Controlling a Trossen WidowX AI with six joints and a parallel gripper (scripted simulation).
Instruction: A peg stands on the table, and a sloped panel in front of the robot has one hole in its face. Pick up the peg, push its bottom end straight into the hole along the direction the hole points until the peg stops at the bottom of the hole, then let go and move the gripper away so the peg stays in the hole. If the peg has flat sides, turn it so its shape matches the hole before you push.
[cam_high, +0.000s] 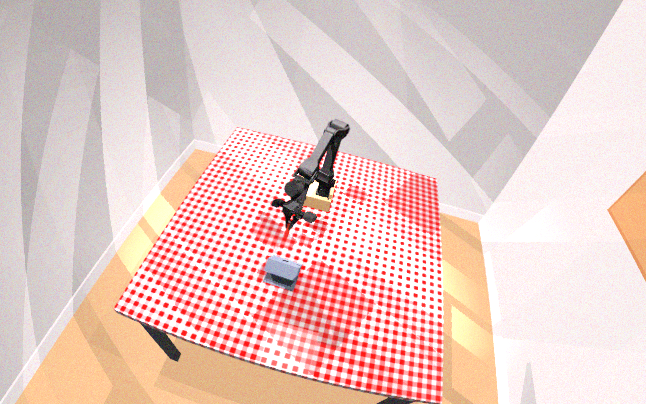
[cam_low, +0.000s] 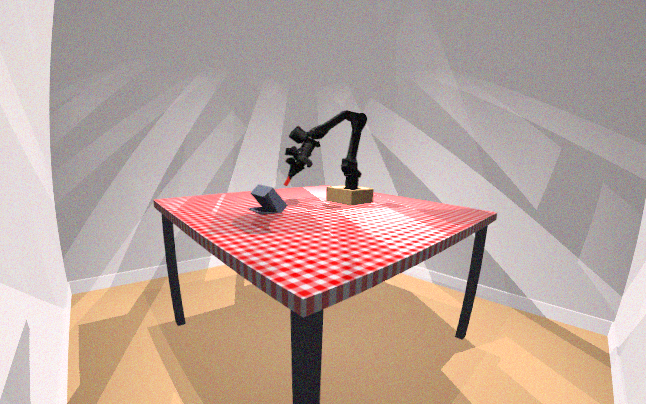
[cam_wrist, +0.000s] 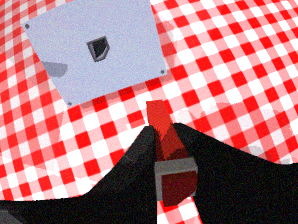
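Now we've got the red peg (cam_high: 288, 231) (cam_low: 287, 181) (cam_wrist: 159, 117) gripped in our hand (cam_high: 290, 226) (cam_low: 291, 176) (cam_wrist: 162, 131), tilted above the checkered surface (cam_high: 370, 240) (cam_low: 320, 250) (cam_wrist: 225, 75), and the sloped panel's hole (cam_wrist: 99, 48) sits upper left in the wrist view, peg outside it!

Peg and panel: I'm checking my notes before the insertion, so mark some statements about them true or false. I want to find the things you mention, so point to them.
1. The claw (cam_high: 289, 226) (cam_low: 291, 178) (cam_wrist: 162, 131) is shut on the red peg (cam_high: 287, 233) (cam_low: 287, 181) (cam_wrist: 159, 117). True.
2. The peg is in the hole (cam_wrist: 99, 48). False: it is outside, held above the table.
3. The hole is perfectly round. False: it has straight sides and corners.
4. The sloped panel (cam_high: 283, 268) (cam_low: 269, 198) (cam_wrist: 60, 45) stands on a checked tabletop (cam_high: 390, 280) (cam_low: 320, 260) (cam_wrist: 225, 90). True.
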